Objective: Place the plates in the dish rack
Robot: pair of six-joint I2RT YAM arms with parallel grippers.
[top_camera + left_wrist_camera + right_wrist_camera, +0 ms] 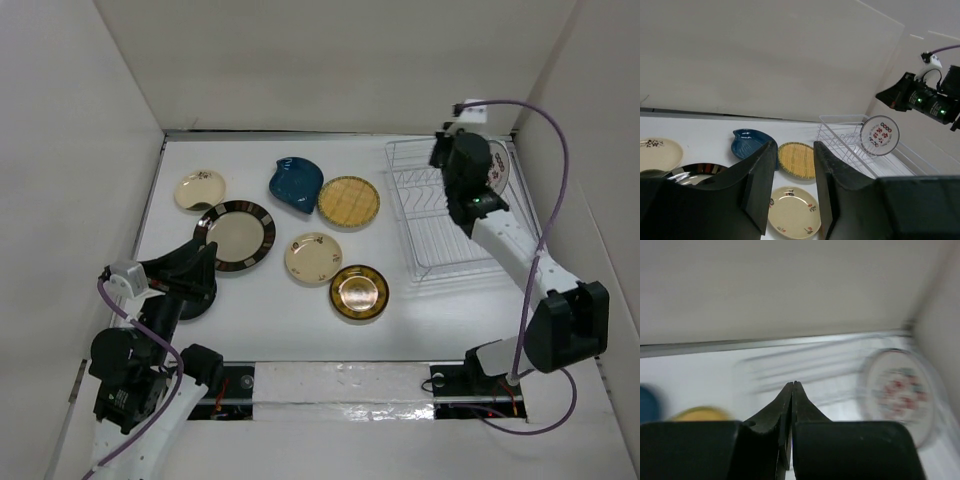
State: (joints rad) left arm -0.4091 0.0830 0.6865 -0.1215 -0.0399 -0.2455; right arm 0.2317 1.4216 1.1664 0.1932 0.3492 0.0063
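The white wire dish rack (440, 225) stands at the far right. The white plate with red characters (880, 135) stands upright in it, also blurred in the right wrist view (900, 392). My right gripper (440, 152) is shut and empty above the rack's far end, left of that plate (792, 384). On the table lie the blue leaf plate (296, 183), yellow woven plate (349, 202), cream floral plate (313, 257), gold dark-rimmed plate (359, 292), dark-rimmed cream plate (236, 236) and a small cream plate (200, 190). My left gripper (205, 268) is open and empty at the near left.
White walls close in the table on the left, back and right. The rack (850, 145) sits close to the right wall. The arm bases and a strip of metal plate (340, 385) line the near edge.
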